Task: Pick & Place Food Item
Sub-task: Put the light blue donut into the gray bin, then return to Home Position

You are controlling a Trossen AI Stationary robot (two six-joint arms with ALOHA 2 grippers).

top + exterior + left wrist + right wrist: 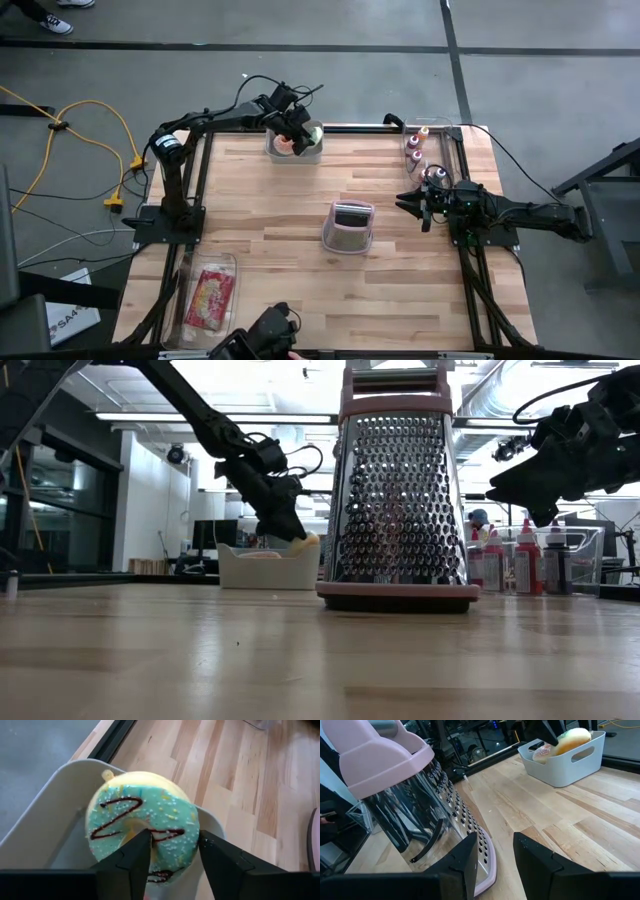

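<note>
A donut (pixel 145 820) with teal icing, sprinkles and a dark drizzle is tilted at the rim of the white bin (pixel 50 820) at the table's far edge, between my left gripper's fingers. My left gripper (pixel 174 836) reaches down to the bin's rim and is starting to open. One finger is at the donut's hole and the other at its outer edge. In the high view this gripper (pixel 296 137) is over the bin (pixel 275 152). A pinkish food item (pixel 542 752) lies in the bin. My right gripper (pixel 408 205) waits at the table's right side, open by a narrow gap, with nothing in it. My left gripper straddles the donut's ring (pixel 175 825), slanting down from the table's left. One finger (pixel 137 855) is by the hole and one finger (pixel 220 860) is outside the rim. I cannot tell whether either still touches the icing. The donut is still between my left gripper's fingers at the top of the bin.
A pink-framed metal grater (pixel 348 227) stands upright in the middle of the table. Small bottles (pixel 415 150) stand at the far right corner. A clear tray with a red packet (pixel 208 298) lies at the near left.
</note>
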